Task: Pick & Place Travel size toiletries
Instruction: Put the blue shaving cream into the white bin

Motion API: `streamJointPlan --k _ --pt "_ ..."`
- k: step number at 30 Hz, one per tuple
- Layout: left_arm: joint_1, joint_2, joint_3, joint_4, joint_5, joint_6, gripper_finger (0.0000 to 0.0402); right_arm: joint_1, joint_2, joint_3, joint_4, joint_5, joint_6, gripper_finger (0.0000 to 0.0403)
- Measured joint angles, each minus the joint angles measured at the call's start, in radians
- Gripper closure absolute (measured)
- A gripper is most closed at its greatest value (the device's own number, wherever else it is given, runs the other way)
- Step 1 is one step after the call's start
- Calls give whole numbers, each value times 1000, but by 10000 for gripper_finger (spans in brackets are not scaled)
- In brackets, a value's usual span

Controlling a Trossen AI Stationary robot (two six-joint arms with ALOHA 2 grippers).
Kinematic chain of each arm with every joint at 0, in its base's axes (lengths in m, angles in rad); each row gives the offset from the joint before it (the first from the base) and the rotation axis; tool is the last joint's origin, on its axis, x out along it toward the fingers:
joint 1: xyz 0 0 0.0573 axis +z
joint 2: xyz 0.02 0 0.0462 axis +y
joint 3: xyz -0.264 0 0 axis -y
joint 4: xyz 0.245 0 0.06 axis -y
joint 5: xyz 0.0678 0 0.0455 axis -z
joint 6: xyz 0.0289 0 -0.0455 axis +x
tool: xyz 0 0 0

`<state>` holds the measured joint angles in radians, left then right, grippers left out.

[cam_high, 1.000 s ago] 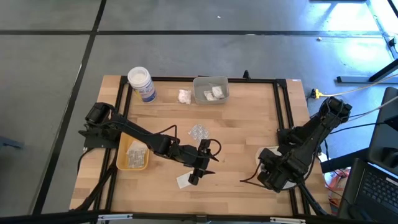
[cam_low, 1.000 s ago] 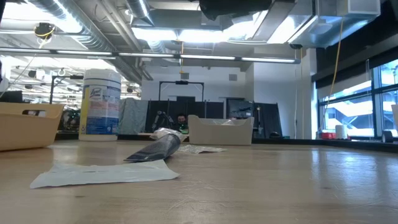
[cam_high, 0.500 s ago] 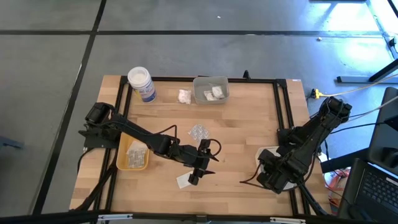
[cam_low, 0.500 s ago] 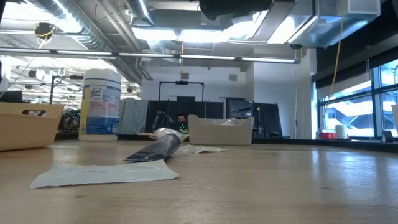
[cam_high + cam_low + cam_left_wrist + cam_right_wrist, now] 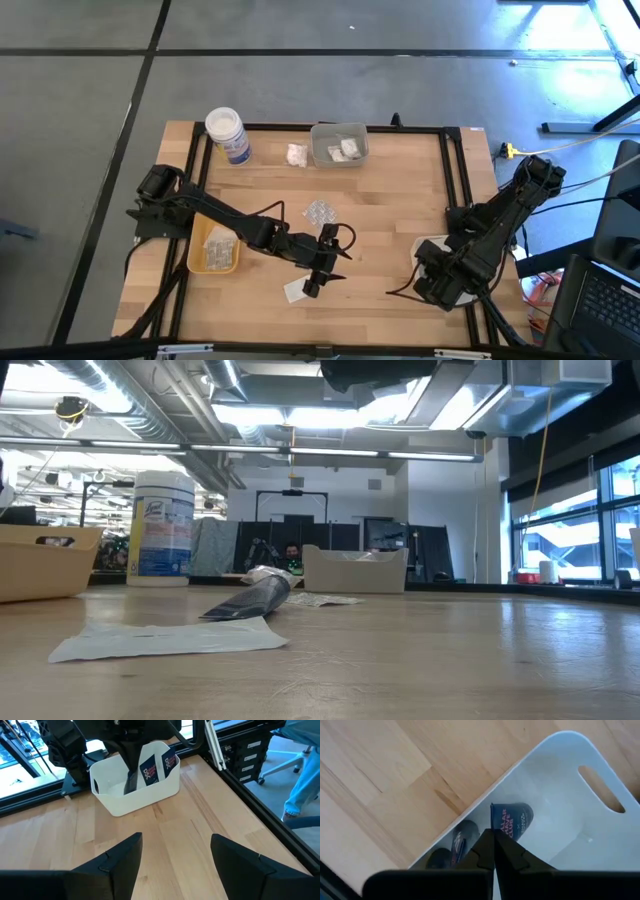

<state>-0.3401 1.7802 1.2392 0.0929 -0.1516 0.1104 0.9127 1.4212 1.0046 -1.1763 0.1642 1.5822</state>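
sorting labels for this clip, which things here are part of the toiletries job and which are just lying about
Job:
flat white sachet
blister pack
white lumpy packet
dark tube
dark sachets in the white tray
packets in the yellow tray
packets in the clear tray

Lying about:
white jar

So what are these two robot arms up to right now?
They are sorting travel toiletries into trays. The left gripper hangs open and empty over a flat white sachet near the table's front edge. The right gripper is shut, poised over a white tray holding dark tubes. Other packets lie in the yellow tray and clear tray.
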Motion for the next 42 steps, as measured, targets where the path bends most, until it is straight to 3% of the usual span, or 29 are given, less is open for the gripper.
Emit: streamJointPlan --k 8,20,42 --pt "0 0 0 0 0 0 167 0 -14 0 -31 10 8 401" --pt "0 0 0 -10 0 0 167 41 -147 0 -29 106 62 402" --pt "-1 0 0 -18 0 -2 167 126 -115 -51 19 108 210 403"
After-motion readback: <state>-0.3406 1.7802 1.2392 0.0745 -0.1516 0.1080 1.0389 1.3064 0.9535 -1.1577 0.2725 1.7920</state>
